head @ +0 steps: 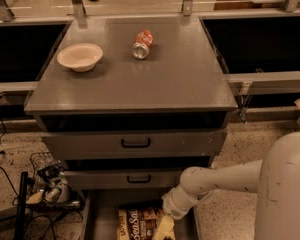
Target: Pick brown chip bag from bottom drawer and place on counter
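The brown chip bag with white "Sea Salt" lettering lies in the open bottom drawer, at the bottom edge of the camera view. My gripper is down in the drawer at the bag's right edge, reaching in from the right on the white arm. Its lower part is cut off by the frame edge. The counter is the dark-grey top of the cabinet, above the two shut upper drawers.
A cream bowl sits on the counter's left side and a red soda can lies on its back middle. A wire basket with clutter and cables stand on the floor left of the drawers. Dark bins flank the cabinet.
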